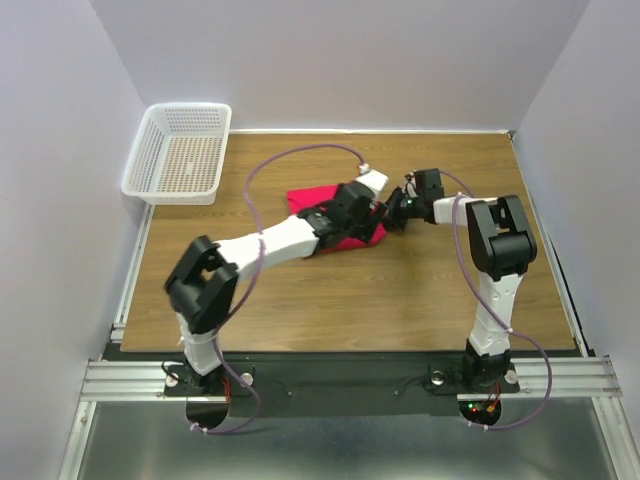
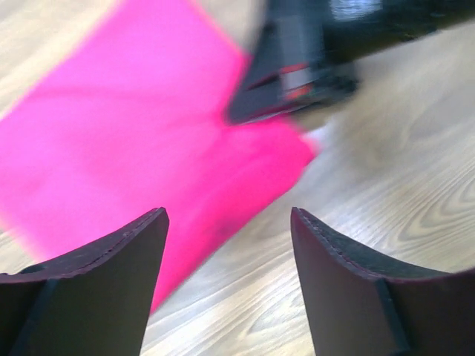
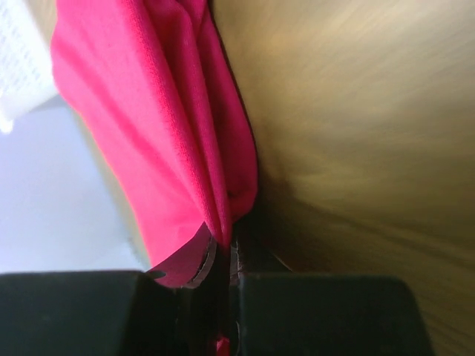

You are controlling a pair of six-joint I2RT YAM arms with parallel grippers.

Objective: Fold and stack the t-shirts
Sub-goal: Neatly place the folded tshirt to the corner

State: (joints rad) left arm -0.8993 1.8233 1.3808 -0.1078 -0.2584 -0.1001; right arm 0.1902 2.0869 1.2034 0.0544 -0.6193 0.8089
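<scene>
Wood tabletop; t-shirt partly hidden

The left arm stretches forward and inward, its gripper spread wide. The right arm bends inward, its gripper pinched tight on a t-shirt fold.

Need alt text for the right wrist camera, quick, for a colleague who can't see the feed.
The right gripper has its fingers shut on a bunched edge of the crimson-pink t-shirt, pinching its folds at the bottom centre. The cloth runs up and left from there, and the wooden table fills the right side, blurred.
</scene>
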